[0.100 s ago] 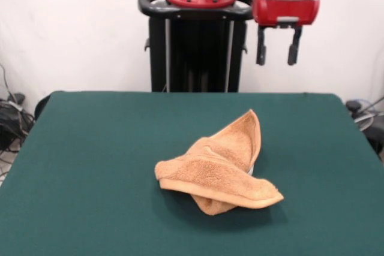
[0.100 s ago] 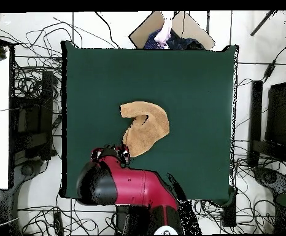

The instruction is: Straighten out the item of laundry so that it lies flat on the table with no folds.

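one orange-tan towel (image 1: 221, 169) lies bunched near the middle of the dark green table (image 1: 90, 160), folded over itself into a rough wedge. in the front view a thick doubled layer runs across its near side, with a pointed corner sticking out at the lower right and another flap tucked beneath it, while a single flap rises to a peak toward the far side. a sliver of white shows at the towel's right edge, too small to make out. from overhead the towel (image 2: 146, 128) reads as a curved, hooked shape with a notch in its left side, sitting on the table (image 2: 194, 80) a little toward the robot's side of centre. the gripper (image 1: 278, 46) hangs high above the table's far edge, well clear of the cloth, its two black fingers (image 1: 261, 46) spread apart with nothing between them. in the overhead view the red arm (image 2: 130, 187) reaches over the table edge, and the gripper (image 2: 112, 152) sits just beside the towel's lower tip. cables (image 2: 32, 80) sprawl over the floor around the table.
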You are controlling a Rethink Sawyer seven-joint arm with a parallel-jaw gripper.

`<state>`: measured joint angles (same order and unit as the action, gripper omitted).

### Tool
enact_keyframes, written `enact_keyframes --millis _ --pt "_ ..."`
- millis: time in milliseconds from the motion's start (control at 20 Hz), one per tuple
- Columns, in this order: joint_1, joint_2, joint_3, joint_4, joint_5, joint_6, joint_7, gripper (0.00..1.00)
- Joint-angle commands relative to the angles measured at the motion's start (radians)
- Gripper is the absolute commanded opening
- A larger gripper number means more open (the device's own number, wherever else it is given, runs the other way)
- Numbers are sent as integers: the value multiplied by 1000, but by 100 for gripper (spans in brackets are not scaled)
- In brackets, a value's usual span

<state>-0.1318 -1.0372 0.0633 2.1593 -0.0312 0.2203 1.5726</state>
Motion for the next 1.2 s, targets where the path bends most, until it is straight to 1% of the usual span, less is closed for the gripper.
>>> enact_keyframes --millis 50,100,150,250,450,650,900,1200 --pt "-1 115 -13 -34 -57 -101 144 100" --pt "-16 168 0 -53 -60 -126 140 100" --pt "-18 186 2 -62 -61 -135 141 100" --pt "-13 212 -4 -76 -65 -157 147 100" --pt "-13 246 -6 -103 -61 -162 137 100" --pt "-20 270 0 -106 -62 -179 132 100" --pt "-30 264 4 -100 -70 -177 124 100" --pt "-27 258 -28 -113 -87 -166 111 100"
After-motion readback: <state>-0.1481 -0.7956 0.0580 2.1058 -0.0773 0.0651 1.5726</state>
